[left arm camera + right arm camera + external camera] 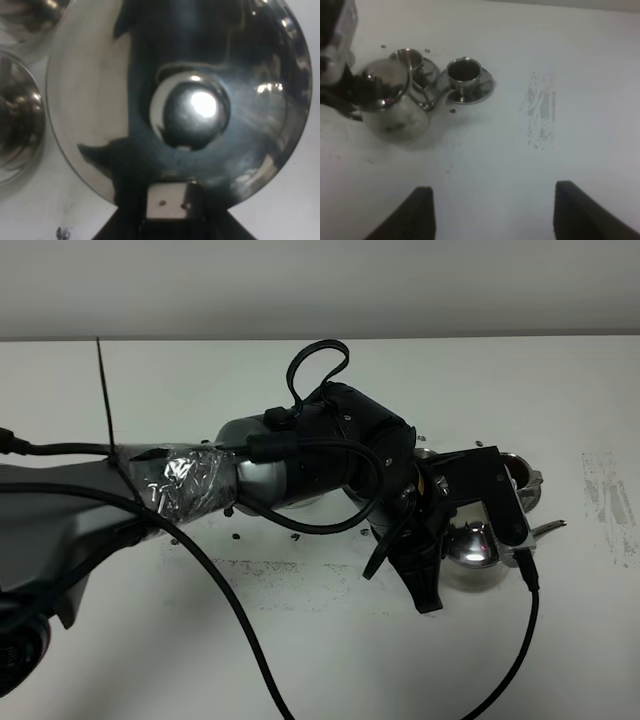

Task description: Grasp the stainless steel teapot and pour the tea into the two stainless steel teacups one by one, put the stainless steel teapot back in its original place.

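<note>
The stainless steel teapot is held upright right of centre, its spout pointing right. My left gripper reaches across from the left and is shut on the teapot's handle side. The left wrist view shows the domed lid and its knob from straight above. One teacup on its saucer stands behind the teapot. The other teacup is mostly hidden by the arm in the high view. The cup on the right looks dark inside. My right gripper is open, empty and well away. The dish is hidden.
Black cables trail from the left arm over the front of the white table. A grey scuffed patch marks the table at the right, also in the right wrist view. Small dark specks lie beneath the left arm.
</note>
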